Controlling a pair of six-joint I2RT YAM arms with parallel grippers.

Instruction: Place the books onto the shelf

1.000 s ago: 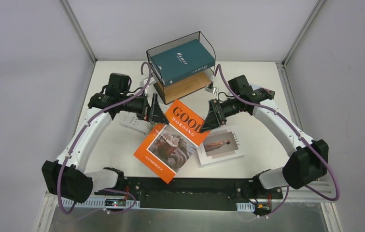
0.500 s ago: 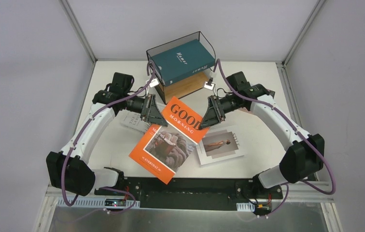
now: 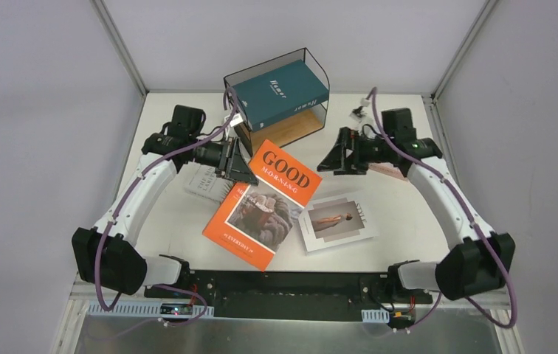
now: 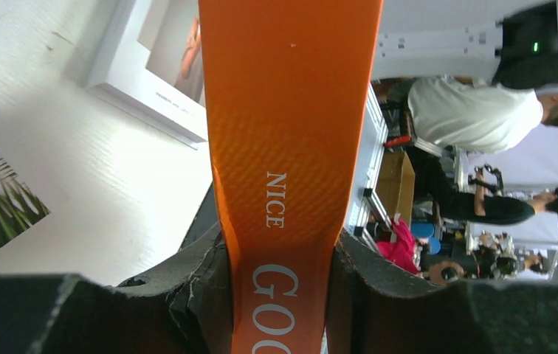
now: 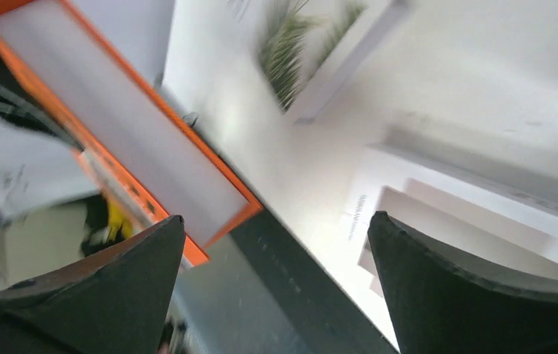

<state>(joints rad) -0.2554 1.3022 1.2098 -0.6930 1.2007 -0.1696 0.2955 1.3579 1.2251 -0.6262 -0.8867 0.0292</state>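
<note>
The shelf point(image 3: 322, 110), black wire with wooden boards, stands at the back centre, and a dark teal book point(image 3: 280, 92) lies on its top tier. The orange "GOOD MORNING" book point(image 3: 283, 173) is tilted in front of the shelf. My left gripper point(image 3: 240, 168) is shut on its left edge; in the left wrist view the orange spine point(image 4: 291, 147) fills the gap between the fingers of that gripper point(image 4: 280, 295). My right gripper point(image 3: 333, 158) is open, to the right of that book and apart from it. The right wrist view shows the book's page edge point(image 5: 128, 140) beyond this gripper point(image 5: 276, 221).
The white "STYLE" book point(image 3: 339, 220) lies right of the held book. A white palm-leaf book point(image 3: 206, 181) lies under my left arm. White walls and metal posts bound the table.
My left gripper has shut on the orange book's left edge. My right gripper has let go of its right edge, opened and drawn back to the right.
</note>
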